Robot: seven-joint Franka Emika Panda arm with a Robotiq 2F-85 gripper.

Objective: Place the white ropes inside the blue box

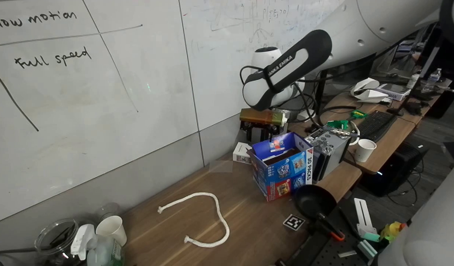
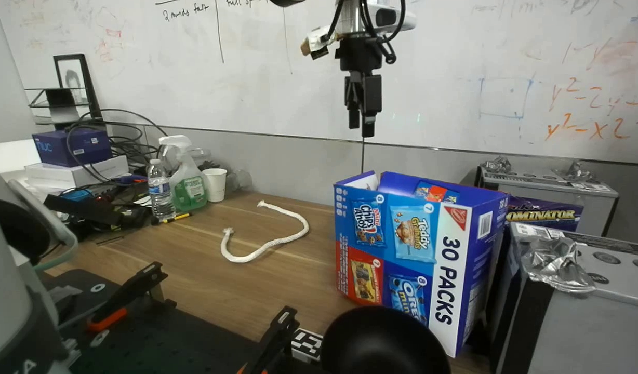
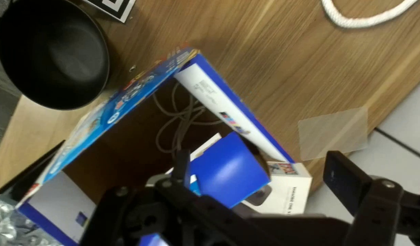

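Note:
One white rope lies in an open curve on the wooden table in both exterior views (image 1: 227, 229) (image 2: 276, 242). Part of it shows at the top right of the wrist view (image 3: 353, 22). The blue box stands upright with its top open (image 1: 282, 173) (image 2: 402, 259), and its rim fills the middle of the wrist view (image 3: 213, 99). Thin pale cords (image 3: 184, 119) lie in loops inside it. My gripper (image 2: 361, 122) is above the box, apart from it. In the wrist view its fingers (image 3: 261, 174) are wide apart with nothing between them. Its fingertips are hard to make out in an exterior view.
A black pan (image 1: 314, 201) sits by the box's front corner, near a marker tag (image 1: 294, 222). Grey appliances (image 2: 573, 291) stand beside the box. A small white box (image 3: 281, 191) is behind it. A spray bottle (image 2: 186, 179) and paper cup (image 2: 215, 184) stand near the whiteboard wall.

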